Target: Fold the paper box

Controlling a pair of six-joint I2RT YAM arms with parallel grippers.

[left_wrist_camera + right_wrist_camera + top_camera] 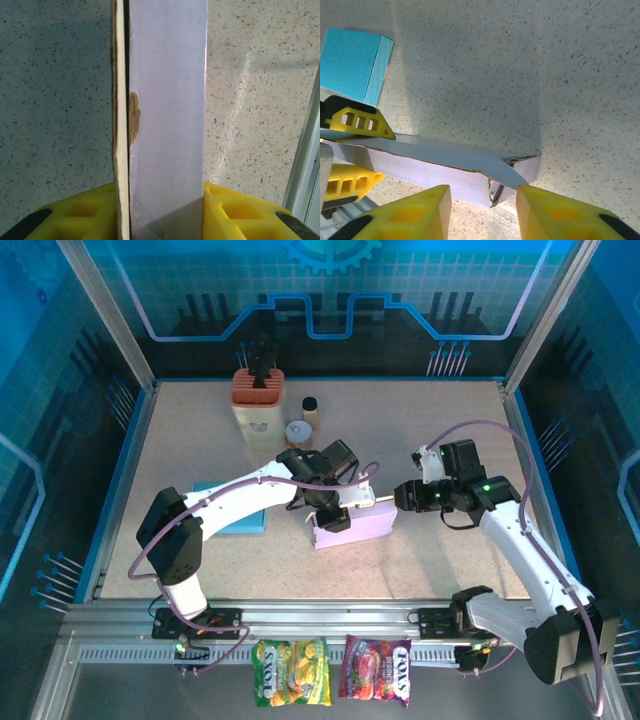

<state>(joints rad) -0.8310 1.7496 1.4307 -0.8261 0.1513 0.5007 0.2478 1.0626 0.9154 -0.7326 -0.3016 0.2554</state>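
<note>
A speckled beige table [440,420] sits inside a blue-lit enclosure with circuit-pattern walls and aluminium posts. At the back stand a slotted block [258,405], a small jar [310,410] and a round tin [298,432]. Two snack bags [292,672] hang off the front rail.

The lavender paper box [355,525] lies mid-table, just right of a flat blue box [235,510]. The left gripper [335,515] clamps its left end, with a yellow pad on each side of the panel in the left wrist view. The right gripper [482,200] stands with its fingers apart at the box's crumpled right corner and seems not to pinch it, though its left pad covers the edge there. The box's far side is hidden, and the tin's contents are too small to read.
</note>
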